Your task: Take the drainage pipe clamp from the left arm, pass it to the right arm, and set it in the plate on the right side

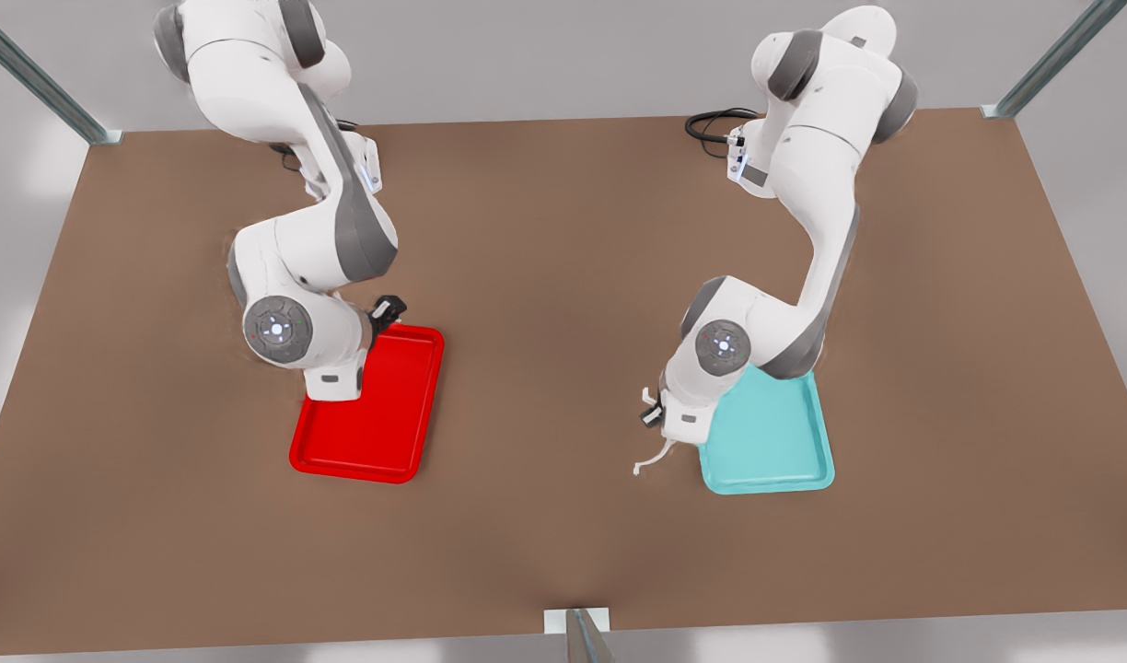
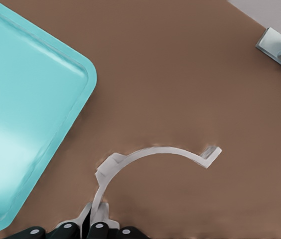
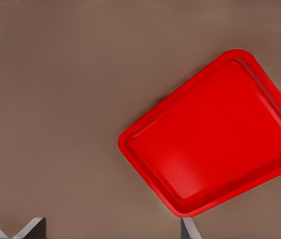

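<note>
Pinched between my left fingers (image 2: 99,219), the clamp (image 2: 155,153) arced away from me just above the table (image 2: 190,74), one tab in my grip and the other tab out at the free end. My left gripper (image 1: 654,412) hung low beside the teal tray (image 2: 26,114), whose rounded corner lay close at one side of the clamp without touching it. My grip was on one thin end only, so I judged the main risk to be the clamp swinging or twisting in the jaws when I lifted; a tilted clamp would give my other hand a poor place to catch. The free tab also sat near the table, and a sideways move before rising could drag it and lever it loose.

My right gripper (image 1: 388,310) waited at the far edge of the plate (image 1: 370,414), on the front view's left, its fingers (image 3: 31,228) spread wide with nothing between them. The plate lay bare beneath and ahead of it.

Between my two grippers the table was open brown surface, with nothing to bump, so the handover had free room there. The tray's rim stayed the only close edge on my left side; the plate's raised rim was the one to clear on my right. Table edge and frame posts (image 2: 280,47) stood well apart from both.
</note>
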`<state>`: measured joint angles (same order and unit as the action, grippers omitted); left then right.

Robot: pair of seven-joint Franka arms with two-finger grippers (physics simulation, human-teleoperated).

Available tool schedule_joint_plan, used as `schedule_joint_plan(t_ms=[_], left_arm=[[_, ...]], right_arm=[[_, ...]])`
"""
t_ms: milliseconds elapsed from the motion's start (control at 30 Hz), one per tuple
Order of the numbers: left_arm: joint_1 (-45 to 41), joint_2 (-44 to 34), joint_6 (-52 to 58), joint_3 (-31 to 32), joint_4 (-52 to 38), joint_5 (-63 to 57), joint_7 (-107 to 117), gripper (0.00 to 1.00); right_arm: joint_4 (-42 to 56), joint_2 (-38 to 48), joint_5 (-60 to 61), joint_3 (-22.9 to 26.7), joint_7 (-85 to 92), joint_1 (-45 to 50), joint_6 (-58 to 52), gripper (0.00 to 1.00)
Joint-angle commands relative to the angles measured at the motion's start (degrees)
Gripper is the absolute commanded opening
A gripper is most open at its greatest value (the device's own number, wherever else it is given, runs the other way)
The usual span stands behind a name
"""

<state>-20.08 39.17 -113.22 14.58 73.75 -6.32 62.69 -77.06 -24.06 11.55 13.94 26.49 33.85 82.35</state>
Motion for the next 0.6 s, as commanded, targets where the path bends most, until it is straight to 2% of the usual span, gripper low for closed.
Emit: schedule_joint_plan(t_ms=[0, 100, 267, 367, 567], left_arm=[[-3.65, 1.79, 8.45, 0.97, -4.22, -1.06, -16.99, 0.21], [-5.23, 2.23, 8.19, 2.65, -6.6, -1.5, -23.84, 0.21], [-7.43, 4.34, 8.28, 2.38, -11.61, -1.94, -38.25, 0.21], [-7.52, 4.6, 7.75, 2.38, -11.96, -4.48, -58.2, 0.21], [-9.36, 5.21, 4.5, 2.29, -12.05, -5.28, -61.9, 0.21]], right_arm=[[0.6, -2.13, 1.28, 0.03, 12.61, 4.99, 14.85, 1.0], [-0.02, -5.82, 1.1, 0.03, 25.52, 8.43, 21.71, 1.0], [-3.1, -5.82, 1.19, 0.03, 44.96, 7.81, 27.25, 1.0], [-5.73, -6.35, 1.98, -0.32, 46.98, 8.51, 33.05, 1.0], [-5.73, -9.25, 4.09, -1.11, 46.9, 8.43, 37.97, 1.0]])
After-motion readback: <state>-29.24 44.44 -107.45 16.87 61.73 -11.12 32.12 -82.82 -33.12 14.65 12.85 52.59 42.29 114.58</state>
